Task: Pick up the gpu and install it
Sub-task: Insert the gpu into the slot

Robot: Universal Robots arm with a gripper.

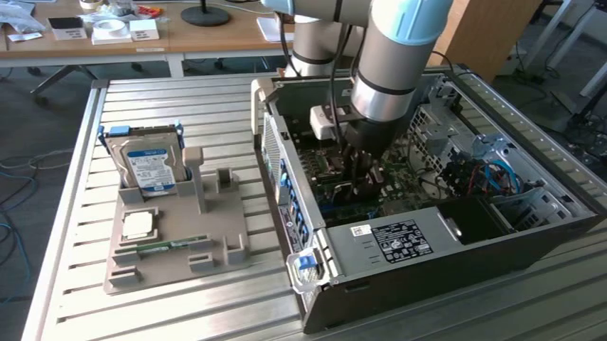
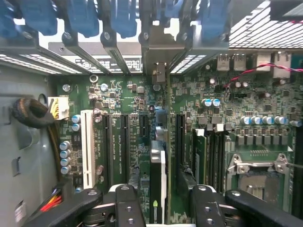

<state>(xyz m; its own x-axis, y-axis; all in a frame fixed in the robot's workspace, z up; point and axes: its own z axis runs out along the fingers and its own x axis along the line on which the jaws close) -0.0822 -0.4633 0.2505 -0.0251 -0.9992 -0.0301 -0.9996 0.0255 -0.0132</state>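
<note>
The gpu (image 2: 158, 170) stands on edge in an expansion slot of the green motherboard (image 2: 123, 99), its black cooler facing the camera and its silver bracket against the case's rear slot opening. My gripper (image 2: 168, 204) is open. Its black fingers (image 2: 129, 204) stand on either side of the card with a gap on each side and do not touch it. In the exterior view the gripper (image 1: 365, 181) reaches straight down into the open computer case (image 1: 531, 241), low over the motherboard.
On the slatted table at the exterior view's left, a grey holder (image 1: 170, 249) carries a silver hard drive (image 1: 147, 167), a thin memory stick (image 1: 170, 246) and a small square chip (image 1: 139, 226). Blue slot latches (image 2: 85, 19), cables (image 1: 493, 174) and a labelled power supply (image 1: 399, 238) crowd the case.
</note>
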